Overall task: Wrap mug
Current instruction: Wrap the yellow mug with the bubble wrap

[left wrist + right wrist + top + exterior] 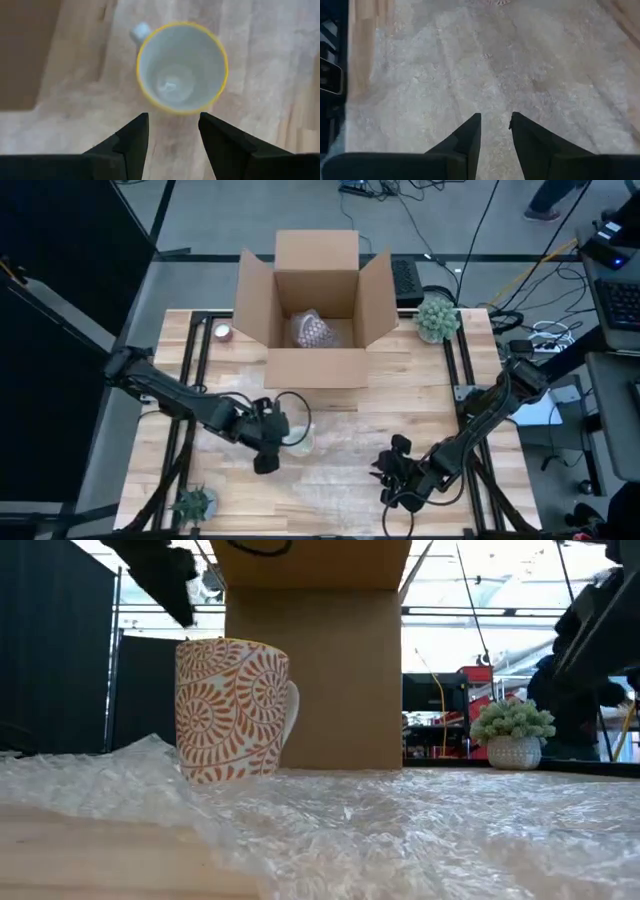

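Left gripper (172,131) hovers open directly above the mug (182,67), holding nothing. We judge wrapping not yet begun; next we need the bubble wrap (350,455) beneath the mug lifted.

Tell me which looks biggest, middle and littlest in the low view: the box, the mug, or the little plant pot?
1. Cardboard box, biggest, running off the picture's top.
2. Patterned mug, in the middle, though it stands nearer the camera, which may flatter it.
3. Potted plant, littlest, and farther back.
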`<act>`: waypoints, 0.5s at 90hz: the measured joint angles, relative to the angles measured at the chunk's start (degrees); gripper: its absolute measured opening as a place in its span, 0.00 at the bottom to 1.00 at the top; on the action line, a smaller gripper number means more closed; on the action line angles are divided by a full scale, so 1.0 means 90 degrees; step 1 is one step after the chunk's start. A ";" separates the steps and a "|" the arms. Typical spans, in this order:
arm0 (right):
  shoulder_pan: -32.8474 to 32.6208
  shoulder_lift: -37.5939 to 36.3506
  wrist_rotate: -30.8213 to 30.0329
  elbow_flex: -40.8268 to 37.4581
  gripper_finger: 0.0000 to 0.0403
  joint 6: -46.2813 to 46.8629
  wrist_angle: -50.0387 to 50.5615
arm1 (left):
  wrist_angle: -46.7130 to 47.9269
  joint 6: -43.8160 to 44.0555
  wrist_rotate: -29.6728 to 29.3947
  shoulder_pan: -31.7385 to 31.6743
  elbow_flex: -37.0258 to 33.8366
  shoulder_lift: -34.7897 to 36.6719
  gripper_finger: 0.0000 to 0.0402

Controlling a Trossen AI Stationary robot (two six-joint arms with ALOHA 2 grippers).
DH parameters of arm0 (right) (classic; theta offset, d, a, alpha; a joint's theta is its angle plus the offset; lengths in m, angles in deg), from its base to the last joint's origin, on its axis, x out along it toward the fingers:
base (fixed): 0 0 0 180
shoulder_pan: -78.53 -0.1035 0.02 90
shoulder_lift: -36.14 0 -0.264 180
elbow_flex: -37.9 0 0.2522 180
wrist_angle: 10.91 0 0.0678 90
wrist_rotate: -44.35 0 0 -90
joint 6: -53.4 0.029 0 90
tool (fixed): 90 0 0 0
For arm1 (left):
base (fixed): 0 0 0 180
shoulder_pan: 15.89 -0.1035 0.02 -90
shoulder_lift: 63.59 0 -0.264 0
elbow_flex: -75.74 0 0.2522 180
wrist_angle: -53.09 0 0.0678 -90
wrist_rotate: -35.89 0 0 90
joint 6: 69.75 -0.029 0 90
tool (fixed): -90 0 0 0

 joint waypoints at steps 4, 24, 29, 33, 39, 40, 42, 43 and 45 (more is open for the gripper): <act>-0.0001 0.0135 -0.0001 0.0000 0.26 -0.0111 -0.0175 | 0.0012 0.0043 -0.0043 0.0084 -0.0050 0.0131 0.41; -0.0024 0.0699 0.0037 0.0000 0.35 -0.0489 -0.0909 | 0.0356 0.0512 -0.0217 0.0450 -0.0296 0.0489 0.41; -0.0024 0.0750 0.0037 0.0000 0.38 -0.0479 -0.0915 | 0.0444 0.0644 -0.0285 0.0535 -0.0296 0.0511 0.41; -0.0024 0.0792 0.0032 0.0000 0.39 -0.0445 -0.0933 | 0.0513 0.0696 -0.0318 0.0604 -0.0296 0.0511 0.41; -0.0024 0.0846 0.0037 0.0000 0.41 -0.0426 -0.0930 | 0.0546 0.0717 -0.0320 0.0721 -0.0296 0.0511 0.41; -0.0024 0.0857 0.0043 0.0000 0.41 -0.0424 -0.0931 | 0.0544 0.0733 -0.0320 0.0741 -0.0296 0.0512 0.41; -0.0024 0.0882 0.0047 0.0000 0.41 -0.0421 -0.0937 | 0.0534 0.0748 -0.0323 0.0778 -0.0296 0.0512 0.41; -0.0024 0.0891 0.0047 0.0000 0.41 -0.0421 -0.0937 | 0.0524 0.0750 -0.0324 0.0798 -0.0296 0.0512 0.41; -0.0024 0.0906 0.0048 0.0000 0.42 -0.0419 -0.0931 | 0.0505 0.0750 -0.0323 0.0845 -0.0296 0.0505 0.41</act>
